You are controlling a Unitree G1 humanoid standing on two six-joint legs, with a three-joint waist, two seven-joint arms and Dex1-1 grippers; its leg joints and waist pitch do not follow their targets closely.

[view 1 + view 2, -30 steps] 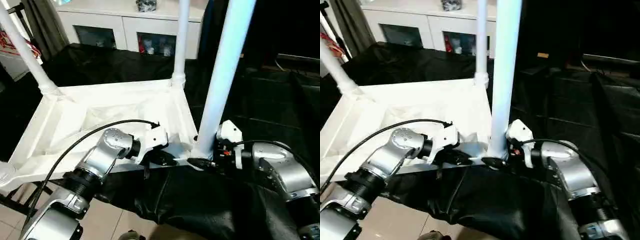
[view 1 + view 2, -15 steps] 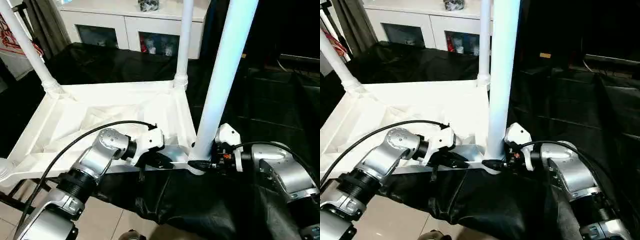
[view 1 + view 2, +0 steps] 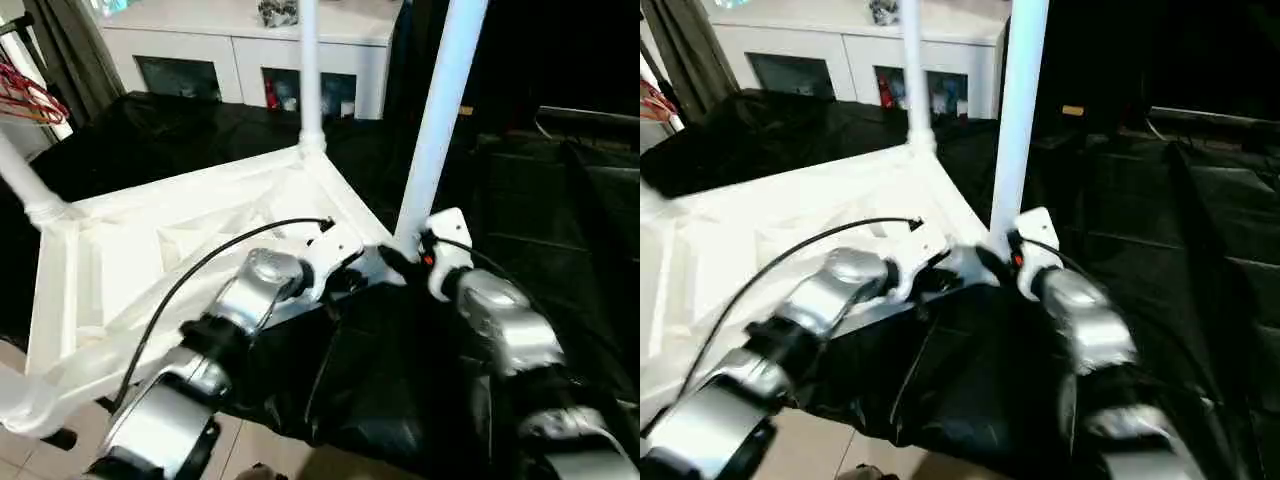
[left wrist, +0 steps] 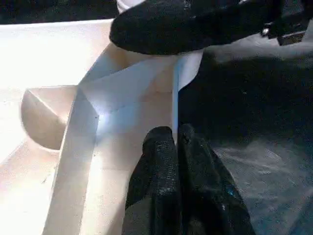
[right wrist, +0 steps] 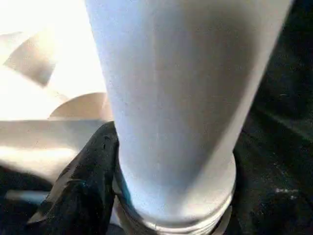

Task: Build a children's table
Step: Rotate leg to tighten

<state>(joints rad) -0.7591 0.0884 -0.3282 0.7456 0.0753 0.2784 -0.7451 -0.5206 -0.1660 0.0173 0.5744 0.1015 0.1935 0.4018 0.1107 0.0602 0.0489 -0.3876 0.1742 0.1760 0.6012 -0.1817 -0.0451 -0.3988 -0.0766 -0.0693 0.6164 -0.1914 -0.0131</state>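
The children's table lies upside down on black cloth, its ribbed top (image 3: 150, 250) facing up and white legs standing in the corner sockets. My left gripper (image 3: 350, 278) is at the near rim and is shut on the thin rim edge (image 4: 174, 105). The pinch shows in the left wrist view, where the left gripper (image 4: 176, 139) has the rim between its fingertips. My right gripper (image 3: 400, 262) is at the base of the near right leg (image 3: 435, 120), closed around it. One black finger (image 5: 88, 186) lies against the leg (image 5: 176, 98); the other is hidden behind it.
A white cabinet with glass doors (image 3: 250, 50) stands behind the table. Another leg (image 3: 309, 70) rises at the far corner and one more (image 3: 25, 185) at the left. Black cloth (image 3: 400, 380) covers the surface to the right. Red hangers (image 3: 30, 95) hang at the far left.
The table top has swung round, its near right corner moving with both grippers; the picture has shifted too. My right gripper's fingers have closed in on the leg's base.
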